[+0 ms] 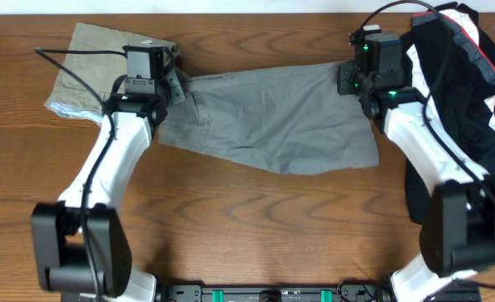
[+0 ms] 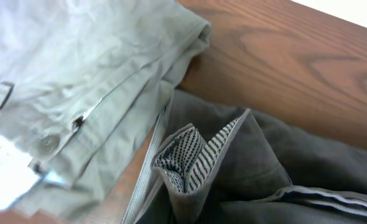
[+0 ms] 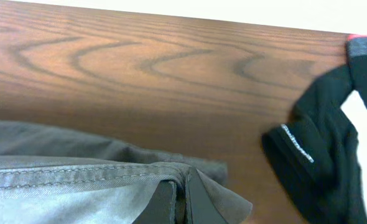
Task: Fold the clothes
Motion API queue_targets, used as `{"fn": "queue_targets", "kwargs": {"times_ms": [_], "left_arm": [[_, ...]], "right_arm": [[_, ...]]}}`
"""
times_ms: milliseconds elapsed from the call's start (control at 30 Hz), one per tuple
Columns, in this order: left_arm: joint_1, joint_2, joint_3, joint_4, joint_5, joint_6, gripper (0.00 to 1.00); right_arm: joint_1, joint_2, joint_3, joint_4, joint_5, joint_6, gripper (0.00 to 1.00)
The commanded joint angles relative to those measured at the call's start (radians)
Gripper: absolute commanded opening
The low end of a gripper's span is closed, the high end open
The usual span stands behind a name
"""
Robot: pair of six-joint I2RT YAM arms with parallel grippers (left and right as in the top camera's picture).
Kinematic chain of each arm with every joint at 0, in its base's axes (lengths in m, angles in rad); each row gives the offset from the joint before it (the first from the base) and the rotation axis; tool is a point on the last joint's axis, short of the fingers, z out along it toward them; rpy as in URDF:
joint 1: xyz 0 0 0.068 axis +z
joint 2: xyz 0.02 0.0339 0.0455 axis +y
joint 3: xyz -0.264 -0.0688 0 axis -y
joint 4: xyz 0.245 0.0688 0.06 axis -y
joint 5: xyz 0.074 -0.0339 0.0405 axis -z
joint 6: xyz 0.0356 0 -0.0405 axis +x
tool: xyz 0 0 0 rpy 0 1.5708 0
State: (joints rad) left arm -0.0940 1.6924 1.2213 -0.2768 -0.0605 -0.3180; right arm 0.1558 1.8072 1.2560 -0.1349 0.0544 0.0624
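Note:
The grey shorts (image 1: 273,117) are held up, stretched out over the middle of the table. My left gripper (image 1: 174,82) is at their upper left corner and is shut on the waistband; the left wrist view shows the pinched fold with its striped lining (image 2: 186,163). My right gripper (image 1: 349,80) is at their upper right corner, shut on the hem; its dark fingers (image 3: 182,199) clamp the stitched edge (image 3: 78,177). The khaki shorts (image 1: 88,63) lie folded at the far left, also in the left wrist view (image 2: 84,74). The black top (image 1: 461,92) lies bunched at the right.
The black top's sleeve with white print (image 3: 323,155) lies close to the right of the right gripper. The table's far edge (image 3: 171,12) runs just behind both grippers. Bare wood (image 1: 256,226) lies in front of the grey shorts.

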Motion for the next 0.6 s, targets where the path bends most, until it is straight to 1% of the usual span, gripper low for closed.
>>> {"fn": "queue_targets", "kwargs": {"times_ms": [0,200,367,400,433,467,500,533,567], "left_arm": [[0.014,0.047,0.008,0.052,-0.058,-0.002,0.06],[0.014,0.108,0.008,0.187,-0.058,-0.002,0.06],[0.014,0.128,0.008,0.215,-0.058,-0.002,0.07],[0.014,0.129,0.008,0.215,-0.058,-0.002,0.11],[0.014,0.129,0.008,0.214,-0.058,-0.002,0.3],[0.014,0.129,0.008,0.214,-0.058,-0.002,0.56],[0.014,0.129,0.008,0.215,-0.058,-0.002,0.77],[0.014,0.129,0.008,0.217,-0.058,-0.001,0.94],[0.015,0.129,0.008,0.22,-0.061,-0.001,0.98]], "right_arm": [[-0.026,0.056,0.017,0.059,0.043,-0.016,0.01],[-0.031,0.149,0.018,0.187,0.047,-0.016,0.01],[-0.032,0.189,0.018,0.208,0.047,-0.014,0.01],[-0.032,0.191,0.018,0.207,0.047,-0.015,0.01],[-0.032,0.191,0.018,0.207,0.047,-0.015,0.05],[-0.032,0.191,0.018,0.208,0.047,-0.015,0.21],[-0.032,0.191,0.018,0.211,0.047,-0.014,0.58],[-0.032,0.19,0.018,0.215,0.047,-0.014,0.99],[-0.032,0.187,0.018,0.216,0.046,-0.014,0.99]]}}
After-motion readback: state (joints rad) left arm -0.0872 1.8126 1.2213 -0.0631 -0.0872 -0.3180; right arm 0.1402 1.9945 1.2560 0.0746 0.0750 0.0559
